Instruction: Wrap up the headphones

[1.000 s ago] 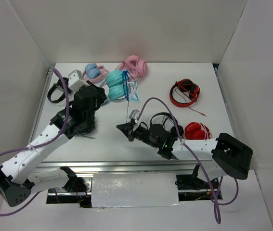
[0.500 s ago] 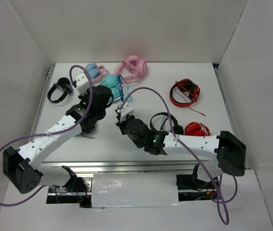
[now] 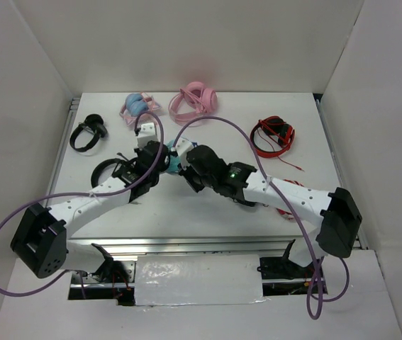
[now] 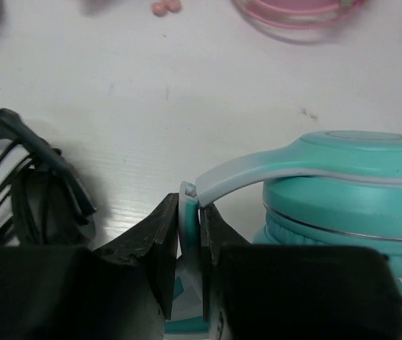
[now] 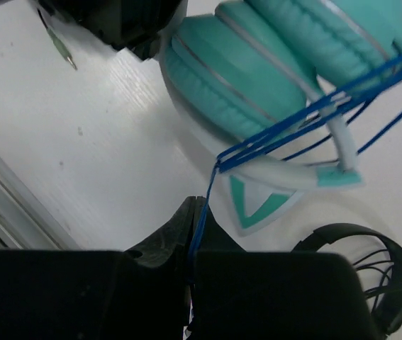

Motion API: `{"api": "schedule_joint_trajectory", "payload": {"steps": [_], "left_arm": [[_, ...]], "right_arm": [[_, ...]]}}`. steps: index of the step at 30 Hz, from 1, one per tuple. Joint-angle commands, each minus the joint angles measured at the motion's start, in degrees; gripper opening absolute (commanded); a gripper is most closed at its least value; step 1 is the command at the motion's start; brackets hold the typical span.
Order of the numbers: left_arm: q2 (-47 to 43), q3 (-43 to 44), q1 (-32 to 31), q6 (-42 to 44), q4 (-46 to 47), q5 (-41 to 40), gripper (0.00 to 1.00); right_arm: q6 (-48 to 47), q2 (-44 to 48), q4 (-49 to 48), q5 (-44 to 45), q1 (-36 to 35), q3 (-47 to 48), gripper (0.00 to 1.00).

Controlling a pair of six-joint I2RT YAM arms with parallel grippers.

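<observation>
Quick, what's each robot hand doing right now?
Left gripper: shut on the pale headband of the headphones.
Right gripper: shut on the blue cable.

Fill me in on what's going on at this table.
Two robot arms are wrapping the teal headphones mid-table. The left arm has its jaws shut on the pale headband. The right arm has its jaws pinching the blue cable, which already loops across the headband. Wrapping is under way.
</observation>
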State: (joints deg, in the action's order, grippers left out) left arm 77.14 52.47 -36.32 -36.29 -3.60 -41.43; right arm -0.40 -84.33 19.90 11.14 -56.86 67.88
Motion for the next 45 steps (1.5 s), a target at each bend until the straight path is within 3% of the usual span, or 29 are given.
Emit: {"api": "schedule_joint_trajectory", "payload": {"steps": [1, 4, 15, 22, 45], "left_arm": [[-2.7, -2.89, -0.34, 10.36, 10.54, 9.75, 0.0], [-3.75, -5.79, -0.34, 13.61, 12.29, 17.06, 0.0], [-8.5, -14.66, -0.6, 21.26, 11.68, 29.47, 0.0], [-7.71, -15.2, -0.6, 23.37, 8.69, 27.98, 0.0], [10.39, -6.68, 3.79, 22.5, 3.77, 35.72, 0.0]], "right_arm": [[-4.59, -0.83, 7.34, -8.24, 2.27, 5.6, 0.0], [-7.59, -1.53, 8.75, -9.2, 3.24, 4.11, 0.0], [-15.33, -3.99, 10.07, -7.8, 4.3, 1.21, 0.0], [-15.15, -7.59, 6.73, -2.08, 4.3, -0.38, 0.19], [-14.02, -9.27, 2.69, -4.55, 8.61, -0.11, 0.25]]}}
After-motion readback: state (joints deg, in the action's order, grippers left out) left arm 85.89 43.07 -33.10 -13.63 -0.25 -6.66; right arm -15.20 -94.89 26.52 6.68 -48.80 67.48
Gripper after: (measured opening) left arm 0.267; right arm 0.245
